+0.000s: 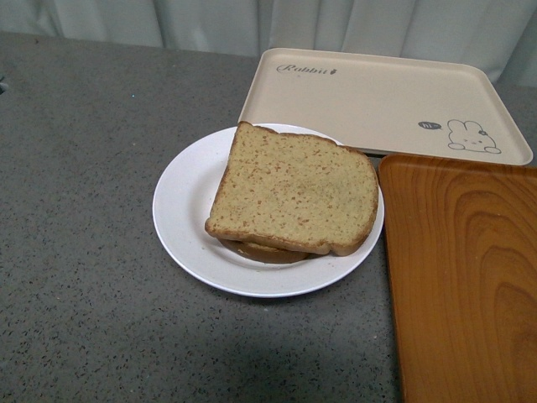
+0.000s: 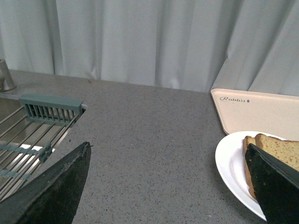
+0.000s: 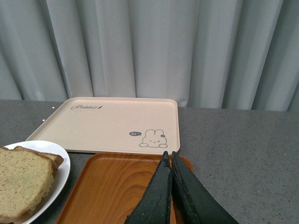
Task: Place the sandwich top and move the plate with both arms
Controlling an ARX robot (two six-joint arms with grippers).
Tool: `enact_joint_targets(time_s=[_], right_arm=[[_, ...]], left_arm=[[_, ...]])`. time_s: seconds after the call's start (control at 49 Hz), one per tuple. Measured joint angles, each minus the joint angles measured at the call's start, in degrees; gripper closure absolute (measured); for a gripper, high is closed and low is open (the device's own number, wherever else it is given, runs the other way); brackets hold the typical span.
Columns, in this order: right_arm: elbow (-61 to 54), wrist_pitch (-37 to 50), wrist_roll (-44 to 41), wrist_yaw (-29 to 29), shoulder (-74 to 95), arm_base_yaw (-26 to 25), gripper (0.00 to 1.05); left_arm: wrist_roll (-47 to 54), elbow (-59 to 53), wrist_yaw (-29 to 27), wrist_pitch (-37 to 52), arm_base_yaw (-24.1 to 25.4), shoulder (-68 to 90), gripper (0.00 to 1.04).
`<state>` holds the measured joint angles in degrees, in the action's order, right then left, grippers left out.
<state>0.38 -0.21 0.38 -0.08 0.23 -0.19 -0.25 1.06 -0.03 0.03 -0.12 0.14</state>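
Black fingers of my left gripper (image 2: 168, 146) stand wide apart over the grey counter (image 2: 154, 130), beside the plate (image 1: 180, 210). My right gripper (image 3: 168, 156) is pinched together, empty, above the wooden tray (image 3: 112, 186). The sandwich top (image 1: 294, 189) lies on the plate.

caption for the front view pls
Sandwich top stacked on the plate, beige tray behind, wooden tray to its right.

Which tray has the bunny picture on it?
The beige tray at the back: a little rabbit is drawn in its corner. The wooden tray in front of it shows only orange-brown grain.
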Motion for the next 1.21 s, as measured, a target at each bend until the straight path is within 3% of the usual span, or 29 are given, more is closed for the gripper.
enact_joint_targets(time_s=[0.123, 0.245, 0.449, 0.531, 0.633, 0.756, 0.878, 1.205], right_arm=[[0.0, 0.0, -0.2, 0.0, 0.0, 0.0, 1.03], [0.0, 0.0, -0.2, 0.0, 0.0, 0.0, 0.77], [0.0, 0.0, -0.2, 0.0, 0.0, 0.0, 0.45], [0.0, 0.0, -0.2, 0.0, 0.0, 0.0, 0.27], [0.0, 0.0, -0.1, 0.0, 0.0, 0.0, 0.07], [0.0, 0.0, -0.2, 0.0, 0.0, 0.0, 0.09], [0.0, 0.0, -0.2, 0.0, 0.0, 0.0, 0.09], [0.0, 0.0, -0.2, 0.0, 0.0, 0.0, 0.09]], left_arm=[[0.0, 0.0, 0.0, 0.0, 0.0, 0.0, 0.06], [0.0, 0.0, 0.0, 0.0, 0.0, 0.0, 0.06], [-1.4, 0.3, -1.0, -1.2, -0.3, 0.7, 0.06], [-19.4, 5.7, -7.7, -14.4, -2.9, 12.0, 0.06], [-41.9, 5.8, -7.9, -8.8, -4.0, 24.6, 0.06], [-51.2, 5.9, -7.5, 3.2, -4.0, 38.3, 0.06], [-53.9, 7.7, -6.9, 14.5, -3.7, 54.4, 0.06], [-59.2, 9.9, -8.0, 28.6, -11.5, 72.1, 0.06]])
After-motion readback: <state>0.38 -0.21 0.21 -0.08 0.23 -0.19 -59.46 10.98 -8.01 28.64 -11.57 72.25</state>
